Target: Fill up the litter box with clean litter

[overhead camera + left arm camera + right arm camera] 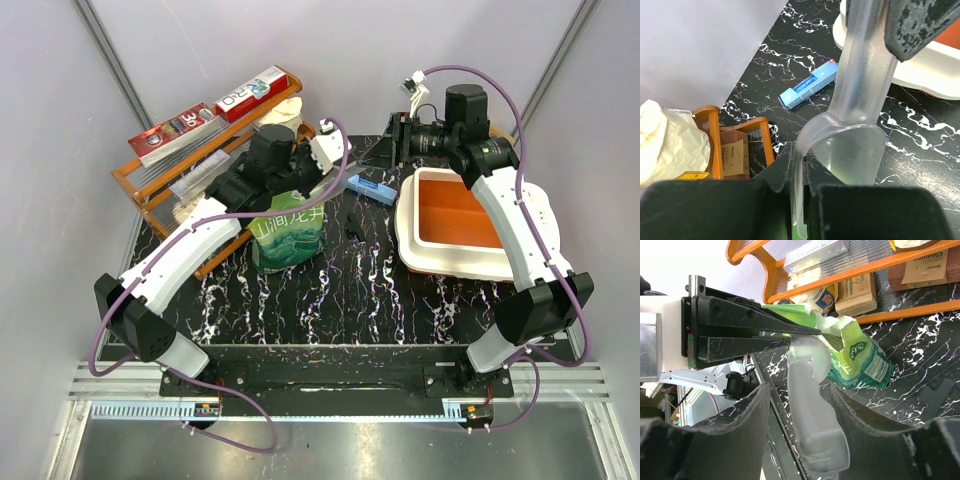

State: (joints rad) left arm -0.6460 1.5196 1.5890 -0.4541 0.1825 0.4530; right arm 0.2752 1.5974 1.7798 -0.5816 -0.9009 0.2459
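The litter box (440,262), white-rimmed with its orange floor showing, is sitting far right on the marbled table (340,290), close to its right edge. Open tabletop is separating it from the green pouch (288,235). The left gripper (800,197) is clenching a translucent scoop (860,100) by its bowl. The right gripper (800,390) is straddling the scoop's handle, jaws apart.
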